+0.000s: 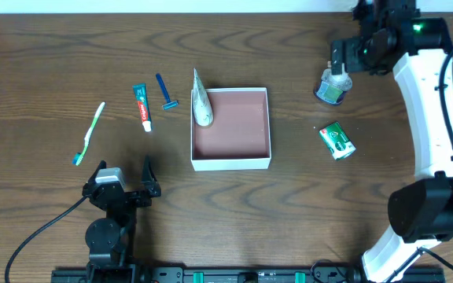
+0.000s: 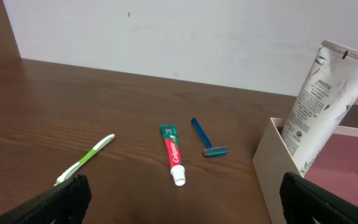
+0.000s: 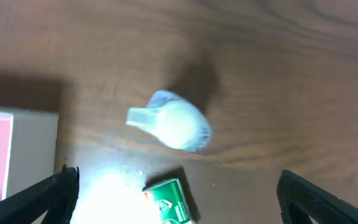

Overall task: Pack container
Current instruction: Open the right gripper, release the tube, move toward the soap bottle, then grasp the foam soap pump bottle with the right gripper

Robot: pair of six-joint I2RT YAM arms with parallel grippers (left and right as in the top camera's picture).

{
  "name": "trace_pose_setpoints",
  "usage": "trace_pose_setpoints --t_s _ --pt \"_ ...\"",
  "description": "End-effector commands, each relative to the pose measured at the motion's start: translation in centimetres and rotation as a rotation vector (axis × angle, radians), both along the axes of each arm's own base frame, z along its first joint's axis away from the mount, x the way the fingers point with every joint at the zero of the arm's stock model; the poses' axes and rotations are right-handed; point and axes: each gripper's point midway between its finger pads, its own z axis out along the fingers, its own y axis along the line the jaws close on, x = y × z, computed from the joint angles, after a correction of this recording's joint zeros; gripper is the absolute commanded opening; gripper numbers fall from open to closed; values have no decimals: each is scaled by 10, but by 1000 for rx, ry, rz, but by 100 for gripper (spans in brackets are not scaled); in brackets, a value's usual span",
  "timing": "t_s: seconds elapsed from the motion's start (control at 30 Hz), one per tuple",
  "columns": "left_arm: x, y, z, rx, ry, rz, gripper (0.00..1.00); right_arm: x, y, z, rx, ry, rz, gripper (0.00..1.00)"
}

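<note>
I hold the right end effector (image 1: 338,64) wide over the small bottle (image 1: 333,89), at two o'clock from the container (image 1: 230,163), ready to grab it. The left end effector (image 1: 124,179) idles wide.

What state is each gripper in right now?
Left gripper: jaws open, holding nothing.
Right gripper: jaws open, holding nothing, above the small bottle.

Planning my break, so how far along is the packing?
Done: only the Pantene tube leans inside the container. In hand: the right end effector hovers open over the small white-capped bottle, gripping nothing. Still to pack: that bottle, the green packet, toothbrush, Colgate toothpaste and blue razor, all outside it.
</note>
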Motion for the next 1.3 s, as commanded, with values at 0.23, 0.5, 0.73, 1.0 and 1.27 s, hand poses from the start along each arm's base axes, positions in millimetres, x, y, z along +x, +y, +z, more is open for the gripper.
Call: trace_pose_setpoints --t_s 0.23,0.5,0.73,1.0,1.27 --pt "-1 3 -18 15 48 13 98 5 8 -60 -55 18 220 99" --pt "-1 3 -18 15 48 13 98 22 9 -76 -76 -68 247 90" --pt "-1 3 -18 15 48 13 98 31 9 -79 -79 -113 246 73" --pt "-1 3 -18 15 48 13 98 37 11 -76 -73 -144 248 55" --pt "-1 3 -18 15 48 13 98 37 16 -80 -46 -134 254 49"
